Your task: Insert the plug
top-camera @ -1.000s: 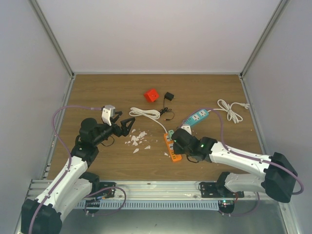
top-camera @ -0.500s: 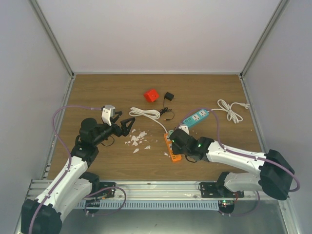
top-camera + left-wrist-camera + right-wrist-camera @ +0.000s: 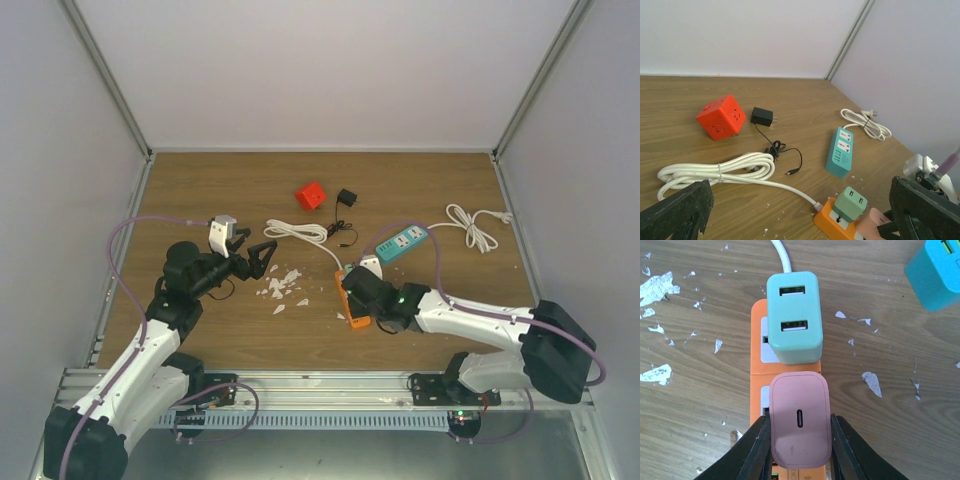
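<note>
In the right wrist view, the right gripper [image 3: 800, 422] is clamped on the pink plug [image 3: 800, 427], with one black finger pressed against each long side of it at the bottom centre of the frame. The plug sits over the orange power strip [image 3: 759, 362], face up, and its single slot port looks at the camera. Its upper edge stops just short of the mint green adapter [image 3: 792, 315], which occupies the next outlet up the strip and shows two ports. We cannot tell whether the plug's prongs are fully seated (the body hides them). A white cable [image 3: 782, 255] leaves the top end of the strip.

In the overhead view, the left gripper [image 3: 267, 258] hovers left of centre with its jaws spread wide and nothing between them. Its wrist view shows one dark finger in each lower corner of the frame.

White flecks [image 3: 655, 285] are scattered over the wooden table [image 3: 200, 190], thickest at the left of the right wrist view. In the left wrist view we see a red cube socket [image 3: 721, 117] at upper left, a small black adapter [image 3: 761, 116] just to its right, a teal power strip [image 3: 841, 151] right of centre and a coiled white cord [image 3: 865, 122] beyond it.
</note>
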{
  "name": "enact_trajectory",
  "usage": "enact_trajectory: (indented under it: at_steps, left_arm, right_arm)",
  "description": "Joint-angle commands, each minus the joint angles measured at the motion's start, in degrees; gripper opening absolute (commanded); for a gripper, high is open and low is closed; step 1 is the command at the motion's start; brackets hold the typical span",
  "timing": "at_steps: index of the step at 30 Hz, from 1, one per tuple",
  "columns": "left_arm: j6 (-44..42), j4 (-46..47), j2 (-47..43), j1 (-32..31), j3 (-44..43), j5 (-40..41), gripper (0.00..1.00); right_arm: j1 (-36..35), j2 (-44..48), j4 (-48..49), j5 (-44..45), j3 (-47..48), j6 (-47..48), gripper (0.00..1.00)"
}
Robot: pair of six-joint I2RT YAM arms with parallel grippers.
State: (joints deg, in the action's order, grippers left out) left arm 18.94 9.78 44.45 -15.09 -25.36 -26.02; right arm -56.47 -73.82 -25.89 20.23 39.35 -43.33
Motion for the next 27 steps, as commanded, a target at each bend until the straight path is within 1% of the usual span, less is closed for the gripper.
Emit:
enact_trajectory:
  at_steps: [1,6,13,16,20,21,22,25,27]
  left_arm:
    - [0.2,2.9,0.2,0.5,0.6,0.6,0.99]
    - [0.3,2.8,-0.2,0.5,0.7,0.9,0.99]
    - [0.4,2.4,-0.7,0.4,0.8,0.8,0.99]
    - [0.4,2.4,-0.7,0.4,0.8,0.8,0.99]
    - [0.3,2.5,-0.6,0.4,0.8,0.9,0.99]
    - [0.3,2.5,-0.6,0.4,0.8,0.9,0.99]
    - [0.3,2.6,-0.6,0.4,0.8,0.9,0.99]
    - [0.3,2.5,-0.6,0.5,0.8,0.9,0.99]
    - [0.4,2.5,-0.7,0.5,0.7,0.9,0.99]
  right_arm:
    - [-0.5,-5.1,-0.2,-3.6,-5.8,-1.7,0.0]
    - [-1.0,-7.4,0.2,-4.1,-7.6,-3.0,0.0]
    - [-1.1,-7.2,-0.6,-3.6,-7.2,-3.1,0.01]
    - [-1.1,-6.0,-0.9,-4.3,-6.5,-0.6,0.0]
    - [-1.1,-1.5,-1.0,-5.1,-5.8,2.9,0.0]
    - [-1.1,-0.7,-1.5,-4.7,-5.2,3.4,0.03]
    - [-1.0,0.1,-2.2,-4.2,-4.4,3.7,0.1]
    - [-1.0,1.6,-3.8,-3.1,-2.4,4.9,0.35]
    - [-0.7,2.4,-4.6,-2.5,-1.0,6.0,0.55]
